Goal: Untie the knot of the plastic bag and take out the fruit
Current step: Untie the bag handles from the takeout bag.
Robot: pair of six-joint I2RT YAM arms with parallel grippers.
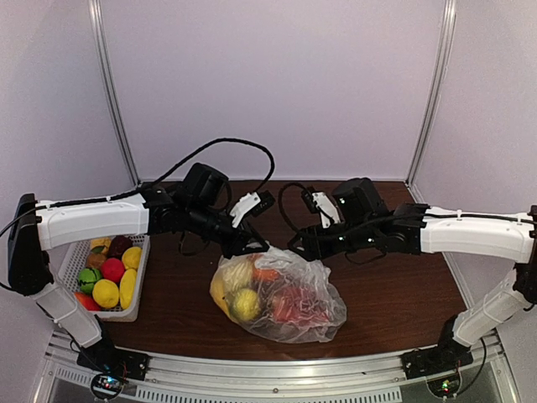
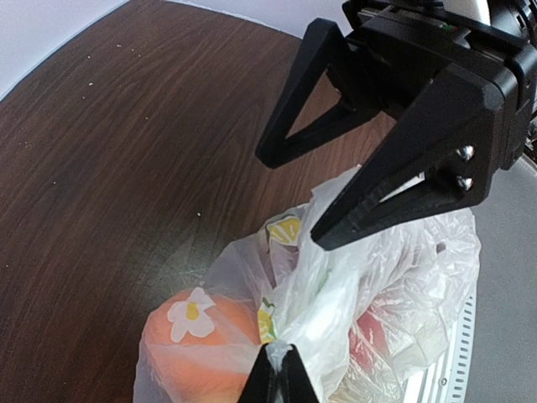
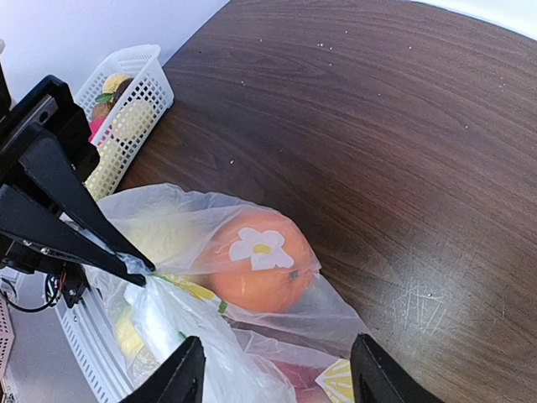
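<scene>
Top external: plastic bag [image 1: 285, 304] near table [image 1: 403, 285] front edge, basket [image 1: 143, 262] well left.

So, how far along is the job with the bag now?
Little looks done: the fruit is still in the bag. In hand: the left hand pinches its bunched top, the right hand open nearby. Left: untying, taking fruit out.

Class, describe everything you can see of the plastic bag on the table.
The plastic bag is clear, thin and crinkled, with small lemon and flower prints. It lies slumped on the brown table, apart from the white basket to its left, bulging with fruit: an orange, yellow and red pieces. The left claw is shut on its gathered top; the right claw hangs open by that top, gripping nothing.
</scene>
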